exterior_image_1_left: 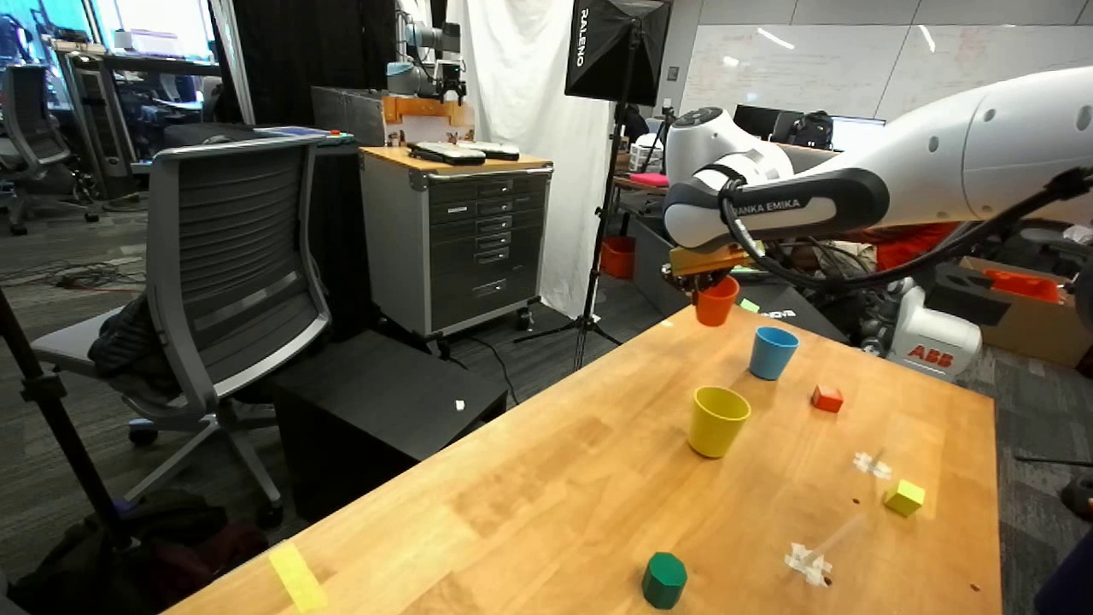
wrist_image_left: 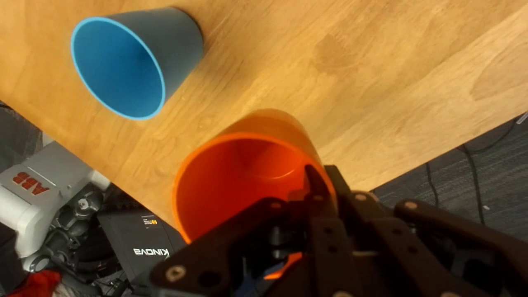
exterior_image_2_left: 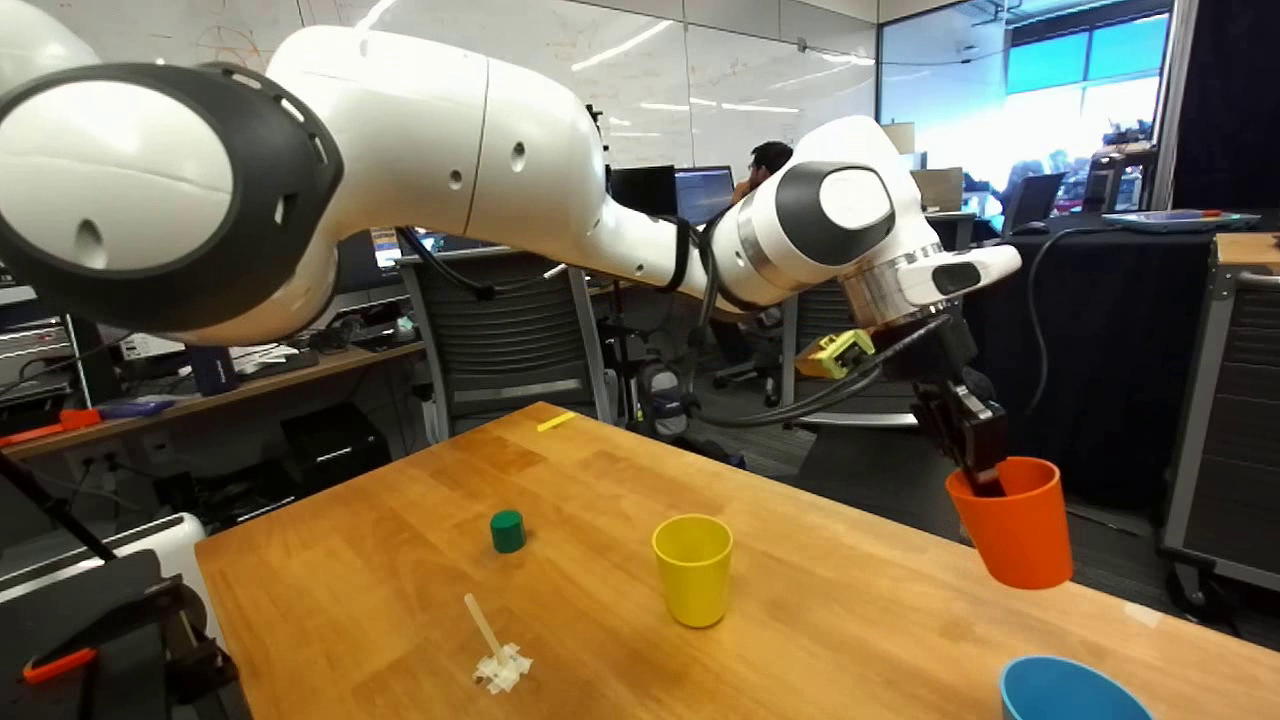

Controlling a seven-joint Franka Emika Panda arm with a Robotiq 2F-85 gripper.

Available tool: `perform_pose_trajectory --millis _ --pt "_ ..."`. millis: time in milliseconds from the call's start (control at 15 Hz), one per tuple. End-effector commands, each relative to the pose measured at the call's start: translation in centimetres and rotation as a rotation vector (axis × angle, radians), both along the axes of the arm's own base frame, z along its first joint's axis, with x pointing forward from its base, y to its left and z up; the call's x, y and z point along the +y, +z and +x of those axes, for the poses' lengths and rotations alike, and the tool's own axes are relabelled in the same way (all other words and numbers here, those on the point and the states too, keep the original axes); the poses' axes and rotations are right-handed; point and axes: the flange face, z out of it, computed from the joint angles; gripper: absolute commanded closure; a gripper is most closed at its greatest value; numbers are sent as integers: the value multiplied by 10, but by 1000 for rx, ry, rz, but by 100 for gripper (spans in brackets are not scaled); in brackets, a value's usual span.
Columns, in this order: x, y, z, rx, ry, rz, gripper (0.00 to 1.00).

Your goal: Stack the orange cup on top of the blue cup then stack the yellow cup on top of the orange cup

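My gripper point(wrist_image_left: 324, 175) is shut on the wall of the orange cup point(wrist_image_left: 268, 121), one finger inside the rim and one outside. In an exterior view the orange cup point(exterior_image_2_left: 1025, 535) hangs a bit tilted above the table, near its edge. The blue cup point(wrist_image_left: 177, 45) stands upright and apart from it, mouth up, toward the upper left of the wrist view; an exterior view cuts off the lower part of the blue cup point(exterior_image_2_left: 1065, 690). Further along the table stands the yellow cup point(exterior_image_1_left: 716, 427), upright, seen in both exterior views but outside the wrist view.
On the wooden table point(exterior_image_1_left: 512, 521) lie a red block point(exterior_image_1_left: 827, 398), a yellow block point(exterior_image_1_left: 904, 497) and a green cylinder point(exterior_image_1_left: 664, 581). A thin stick point(exterior_image_2_left: 482, 625) is taped at a slant to the tabletop. Just beyond the table edge are an ABB arm point(exterior_image_1_left: 931, 342) and a black Kinova box point(wrist_image_left: 136, 235).
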Motion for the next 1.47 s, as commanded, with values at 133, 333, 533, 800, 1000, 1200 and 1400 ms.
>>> perform_pose_trajectory --millis 133,333,533,800,1000,1200,1400 --pt "-7 42 6 -38 46 12 99" --pt "-25 45 -2 -24 24 29 99" --pt "-54 25 -19 25 -29 46 99" --pt "-90 2 -47 105 -105 84 99" --pt "-104 6 -54 108 -151 83 99" --pt "-103 10 -55 102 -178 91 99" --pt "-99 12 -53 97 -198 92 99"
